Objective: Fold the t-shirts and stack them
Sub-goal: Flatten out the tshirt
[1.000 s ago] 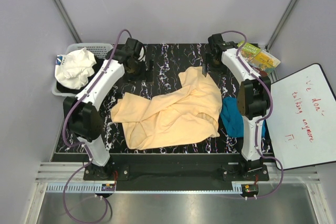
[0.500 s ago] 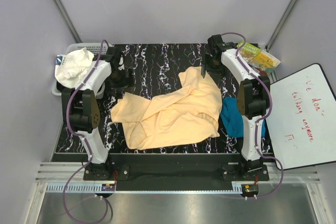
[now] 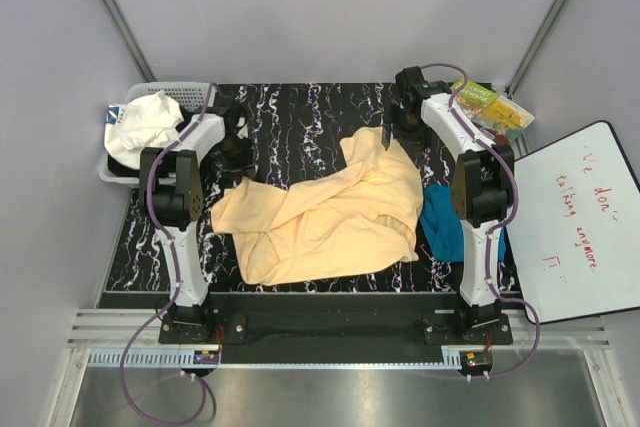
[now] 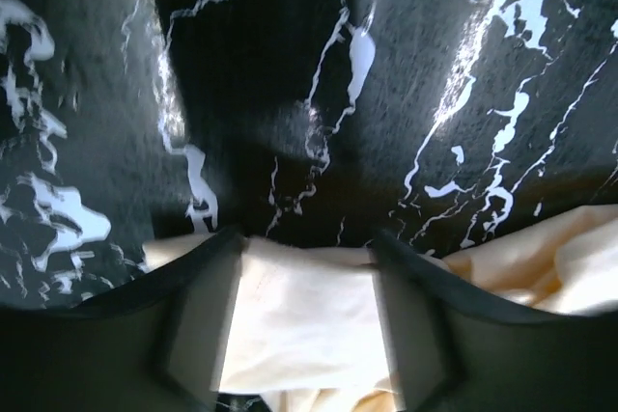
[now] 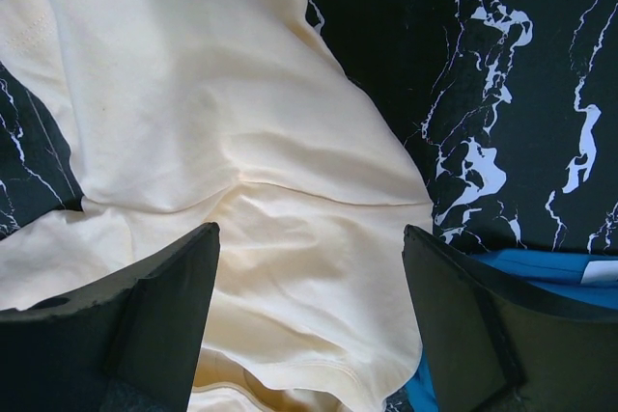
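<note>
The pale peach-yellow t-shirt (image 3: 330, 212) lies crumpled and spread across the middle of the black marbled table (image 3: 310, 112). The teal-blue t-shirt (image 3: 442, 222) is bunched at its right edge, partly under the right arm. My left gripper (image 3: 237, 152) is at the peach shirt's far-left corner. In the left wrist view a band of that cloth (image 4: 299, 325) fills the narrow gap of the left gripper (image 4: 307, 238). My right gripper (image 3: 386, 137) hovers open over the shirt's far end. The right wrist view shows the right gripper (image 5: 309, 233) wide apart above the cloth (image 5: 241, 94), with teal (image 5: 541, 272) at the lower right.
A grey basket (image 3: 185, 90) holding white cloth (image 3: 145, 127) stands at the table's far-left corner. Yellow-green picture books lie at the far right. A whiteboard (image 3: 580, 222) leans beside the table's right edge.
The left arm has folded back toward the left and its gripper has come down to the peach shirt's left corner, closing from wide open onto the cloth. The right arm has barely moved.
</note>
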`<state>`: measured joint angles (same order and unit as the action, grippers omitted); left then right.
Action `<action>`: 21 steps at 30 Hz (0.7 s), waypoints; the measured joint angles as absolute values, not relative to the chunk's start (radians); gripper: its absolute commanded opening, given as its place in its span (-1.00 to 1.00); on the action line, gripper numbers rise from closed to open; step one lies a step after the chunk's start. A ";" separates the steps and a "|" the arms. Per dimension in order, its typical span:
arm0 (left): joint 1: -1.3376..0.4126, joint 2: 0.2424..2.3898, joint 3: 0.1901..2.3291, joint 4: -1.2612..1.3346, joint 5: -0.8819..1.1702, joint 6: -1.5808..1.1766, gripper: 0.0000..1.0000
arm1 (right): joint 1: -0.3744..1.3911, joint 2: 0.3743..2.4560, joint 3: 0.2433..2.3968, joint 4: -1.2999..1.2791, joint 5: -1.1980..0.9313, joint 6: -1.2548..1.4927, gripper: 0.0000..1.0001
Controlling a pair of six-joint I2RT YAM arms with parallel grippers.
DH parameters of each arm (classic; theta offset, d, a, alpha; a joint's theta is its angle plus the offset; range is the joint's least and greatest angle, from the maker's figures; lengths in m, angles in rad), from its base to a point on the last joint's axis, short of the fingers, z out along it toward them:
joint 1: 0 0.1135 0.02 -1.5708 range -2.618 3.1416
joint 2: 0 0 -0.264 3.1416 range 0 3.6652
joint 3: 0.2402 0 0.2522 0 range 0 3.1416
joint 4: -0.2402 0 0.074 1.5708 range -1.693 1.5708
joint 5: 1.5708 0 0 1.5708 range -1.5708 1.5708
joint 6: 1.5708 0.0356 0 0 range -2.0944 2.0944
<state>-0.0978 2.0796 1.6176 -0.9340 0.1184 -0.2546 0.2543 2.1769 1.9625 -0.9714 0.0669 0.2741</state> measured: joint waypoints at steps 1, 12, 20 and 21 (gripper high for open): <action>-0.098 2.088 1.624 -0.931 0.121 -0.255 -1.00 | 0.254 2.177 1.963 -0.971 0.067 0.274 0.67; -0.098 2.026 1.625 -0.939 0.107 -0.239 -1.00 | 0.254 2.180 1.969 -0.974 0.065 0.275 0.71; -0.098 1.769 1.608 -0.955 0.069 -0.236 -1.00 | 0.254 2.317 2.183 -0.984 0.017 0.282 0.75; -0.098 1.745 1.601 -0.958 0.066 -0.235 -1.00 | 0.253 2.348 2.225 -0.986 0.017 0.282 0.76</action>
<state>-0.0978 1.7451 1.6012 -0.9585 0.0662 -0.2348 0.2527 2.3482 2.2250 -0.9855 0.0166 0.2817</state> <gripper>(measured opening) 0.022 0.874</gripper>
